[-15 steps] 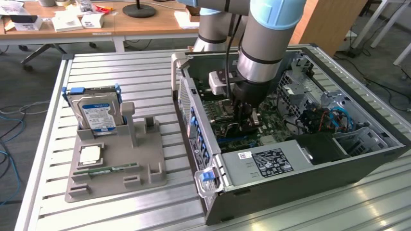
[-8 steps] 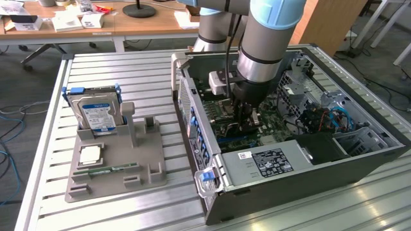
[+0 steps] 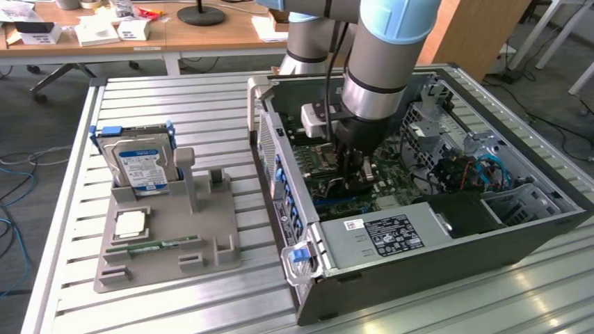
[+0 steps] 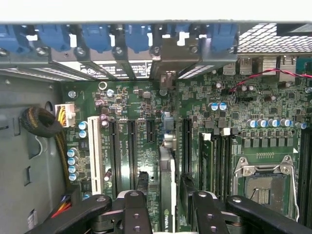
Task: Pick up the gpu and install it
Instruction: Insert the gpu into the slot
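Claw (image 4: 165,204) lowered inside the open computer case (image 3: 519,229), fingers (image 4: 134,209) spread to either side of the gpu (image 4: 166,170), not pinching it. Gpu upright between the fingers, over the motherboard (image 4: 146,112), in line with the long dark expansion slots (image 4: 131,146); whether seated in a slot, impossible to tell. White slot (image 4: 96,156) off to one side, empty processor socket (image 4: 265,187) to the other. In the exterior view, arm (image 3: 380,62) reaching down into the case, power supply (image 3: 385,233) near the front. On the slatted surface (image 3: 186,97), at the exterior view's left, a grey holder (image 3: 167,236) carrying a hard drive (image 3: 141,163) upright and a green memory stick (image 3: 153,245) lying flat.
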Action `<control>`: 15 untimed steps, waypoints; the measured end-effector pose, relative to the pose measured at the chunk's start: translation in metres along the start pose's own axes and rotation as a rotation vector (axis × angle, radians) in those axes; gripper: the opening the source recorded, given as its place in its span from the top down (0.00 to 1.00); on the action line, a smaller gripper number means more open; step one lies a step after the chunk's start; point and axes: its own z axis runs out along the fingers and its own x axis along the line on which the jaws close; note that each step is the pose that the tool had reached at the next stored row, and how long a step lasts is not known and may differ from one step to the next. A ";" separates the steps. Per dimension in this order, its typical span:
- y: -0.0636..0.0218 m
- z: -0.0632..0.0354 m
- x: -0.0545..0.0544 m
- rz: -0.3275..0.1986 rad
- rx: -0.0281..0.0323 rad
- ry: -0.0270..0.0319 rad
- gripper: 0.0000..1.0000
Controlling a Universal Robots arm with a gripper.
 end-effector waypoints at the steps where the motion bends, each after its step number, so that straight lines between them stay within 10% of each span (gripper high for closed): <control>1: 0.0002 0.0002 -0.001 0.000 0.0000 0.0001 0.60; 15: 0.0008 0.0054 -0.006 0.000 -0.0001 0.0001 0.60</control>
